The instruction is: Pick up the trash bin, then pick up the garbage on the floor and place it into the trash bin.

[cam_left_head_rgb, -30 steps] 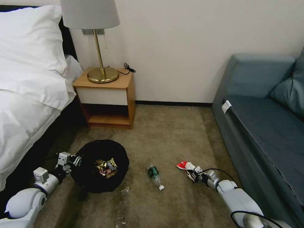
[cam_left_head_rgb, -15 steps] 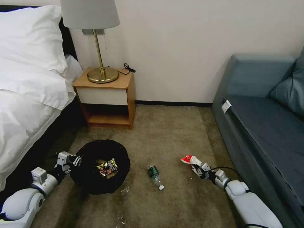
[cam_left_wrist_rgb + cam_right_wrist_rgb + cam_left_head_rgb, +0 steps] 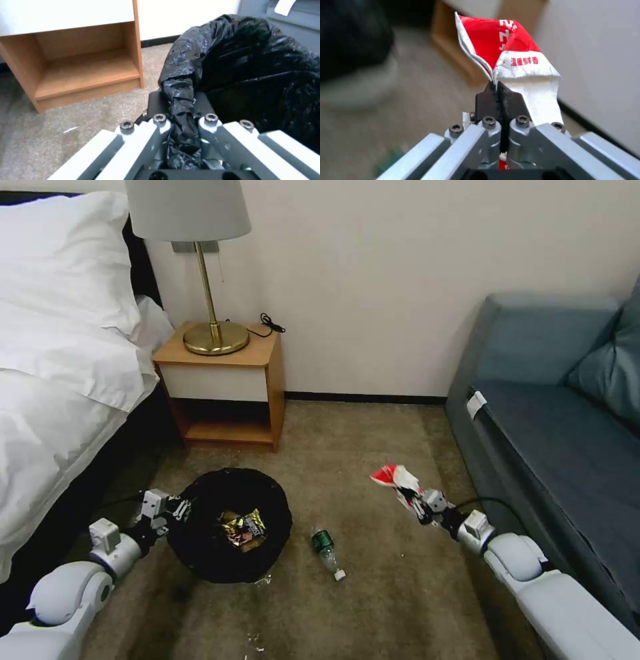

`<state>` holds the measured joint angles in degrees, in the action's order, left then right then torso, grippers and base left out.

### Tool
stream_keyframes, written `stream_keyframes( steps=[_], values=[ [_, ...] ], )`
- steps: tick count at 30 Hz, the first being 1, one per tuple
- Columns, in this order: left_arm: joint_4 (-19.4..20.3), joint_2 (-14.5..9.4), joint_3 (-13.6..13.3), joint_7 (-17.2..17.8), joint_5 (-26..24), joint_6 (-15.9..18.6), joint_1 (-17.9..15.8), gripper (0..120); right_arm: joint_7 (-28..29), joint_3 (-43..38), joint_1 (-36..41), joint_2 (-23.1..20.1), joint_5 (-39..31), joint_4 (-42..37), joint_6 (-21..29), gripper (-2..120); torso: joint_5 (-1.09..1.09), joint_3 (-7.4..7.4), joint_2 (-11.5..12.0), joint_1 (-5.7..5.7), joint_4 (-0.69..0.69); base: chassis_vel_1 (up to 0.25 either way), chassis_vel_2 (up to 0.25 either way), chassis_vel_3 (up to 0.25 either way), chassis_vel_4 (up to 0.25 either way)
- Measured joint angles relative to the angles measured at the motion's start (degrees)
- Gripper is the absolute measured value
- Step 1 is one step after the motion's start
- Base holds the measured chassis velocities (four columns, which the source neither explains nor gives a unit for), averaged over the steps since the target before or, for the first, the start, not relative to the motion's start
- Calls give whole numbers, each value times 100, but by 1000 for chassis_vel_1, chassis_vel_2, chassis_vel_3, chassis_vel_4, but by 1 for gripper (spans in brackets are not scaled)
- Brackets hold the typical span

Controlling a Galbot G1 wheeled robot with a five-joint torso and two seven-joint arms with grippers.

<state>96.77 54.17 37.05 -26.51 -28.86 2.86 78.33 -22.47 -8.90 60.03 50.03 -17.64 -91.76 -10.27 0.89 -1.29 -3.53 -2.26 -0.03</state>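
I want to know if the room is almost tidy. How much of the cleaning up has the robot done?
About halfway. The left gripper holds the trash bin by its bag-covered rim, and a shiny snack wrapper lies inside. The right gripper is pinching the red-and-white packet, lifted off the carpet but not over the bin. The small bottle lies on the floor beside the bin, waiting.

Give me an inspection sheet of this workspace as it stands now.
Surface: carpet floor, small scraps near the bin.
Job's things: trash bin with a snack wrapper inside; red-and-white packet held above the floor; bottle lying on the carpet.
Clutter: nothing seen.
Grippers: left gripper shut on the bin's bagged rim; right gripper shut on the packet.
Cables: black cord on the nightstand; cable at the right wrist.
Surroundings: bed, lamp, sofa.
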Motion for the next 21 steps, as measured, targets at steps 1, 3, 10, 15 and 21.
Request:
stream_keyframes(
  steps=[1,3,10,15,21],
  values=[
    [0,0,0,0,0,0,0,4,0,0,0,0,0,0,0,0,0,0,0,0,0,0,0,0,0],
    [0,9,50,0,3,0,29,4,121,309,-47,-50,-329,-650,246,0,0,0,0,0,1,0,0,0,0],
    [58,51,77,30,-10,1,39,4,360,925,-308,8,-715,-1237,637,0,0,0,0,0,2,0,0,0,0],
    [85,70,13,48,-86,2,-12,4,451,1114,-482,286,-721,-1117,686,0,-2,0,0,0,1,0,0,0,0],
    [47,139,-93,41,-122,-23,-88,4,466,1666,-792,592,-776,-915,692,0,0,0,0,0,0,0,0,0,0]
  ],
)
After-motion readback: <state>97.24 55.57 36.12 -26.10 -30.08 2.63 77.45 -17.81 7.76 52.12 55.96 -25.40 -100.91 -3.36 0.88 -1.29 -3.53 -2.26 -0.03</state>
